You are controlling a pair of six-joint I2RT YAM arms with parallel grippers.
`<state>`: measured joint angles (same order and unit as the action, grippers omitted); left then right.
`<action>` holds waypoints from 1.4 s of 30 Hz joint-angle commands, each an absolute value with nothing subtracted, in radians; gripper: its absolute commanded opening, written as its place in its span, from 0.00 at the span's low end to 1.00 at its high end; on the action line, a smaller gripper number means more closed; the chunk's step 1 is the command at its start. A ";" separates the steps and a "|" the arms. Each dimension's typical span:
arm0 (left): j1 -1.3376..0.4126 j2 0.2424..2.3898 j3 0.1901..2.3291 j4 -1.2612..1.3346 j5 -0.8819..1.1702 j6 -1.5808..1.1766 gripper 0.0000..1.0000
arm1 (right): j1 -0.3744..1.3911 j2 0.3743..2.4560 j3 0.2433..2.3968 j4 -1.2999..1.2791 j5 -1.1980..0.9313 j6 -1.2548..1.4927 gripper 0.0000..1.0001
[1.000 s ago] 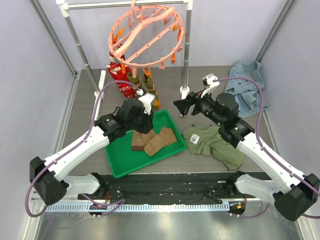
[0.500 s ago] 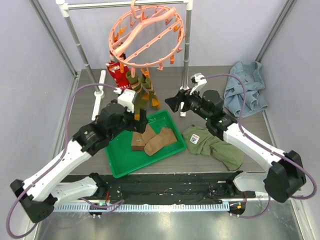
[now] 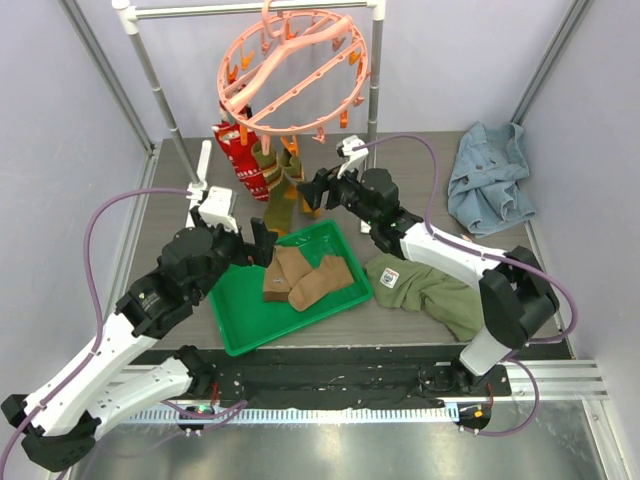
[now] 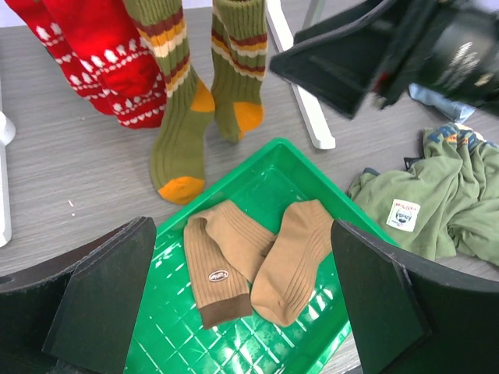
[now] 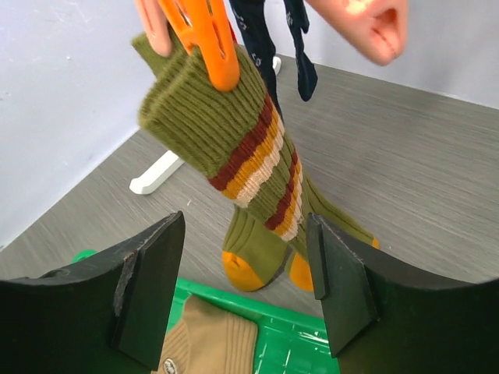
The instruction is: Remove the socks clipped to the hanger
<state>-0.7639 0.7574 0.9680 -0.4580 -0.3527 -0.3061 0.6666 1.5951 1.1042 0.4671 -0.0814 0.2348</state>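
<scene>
Socks (image 5: 234, 148) hang before the wide right end effector (image 5: 243, 220); left end effector (image 4: 242, 230) gapes above tray (image 4: 269, 167).

The white, black-jointed left arm (image 3: 110, 345) and right arm (image 3: 445, 255) carry thin purple cables (image 3: 88, 250). The left gripper (image 4: 240, 226) and right gripper (image 5: 243, 220) are black.

I have the top camera high behind the arm bases, looking down over the whole table (image 3: 420, 170). The left wrist camera sits low, facing forward and down past the left fingers (image 4: 101, 288) onto the green tray (image 4: 234, 343). The right wrist camera is closest, looking past the right fingers (image 5: 148, 288) at the olive striped socks (image 5: 234, 140). All three views share those socks and the tray.
</scene>
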 commanded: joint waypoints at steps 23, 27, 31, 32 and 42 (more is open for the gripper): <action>-0.765 0.759 0.983 -0.402 -0.361 -0.295 1.00 | 0.687 1.737 1.140 0.578 -0.023 0.187 0.01; -0.767 0.759 0.983 -0.405 -0.374 -0.295 1.00 | 0.689 1.669 1.131 0.555 -0.090 0.216 0.01; -0.767 0.759 0.976 -0.397 -0.377 -0.302 1.00 | 0.695 1.602 1.115 0.535 -0.141 0.277 0.01; -0.767 0.759 0.973 -0.388 -0.376 -0.304 1.00 | 0.696 1.592 1.111 0.538 -0.153 0.291 0.01; -0.764 0.839 1.011 -0.400 -0.350 -0.368 1.00 | 0.736 1.471 1.055 0.589 -0.261 0.455 0.01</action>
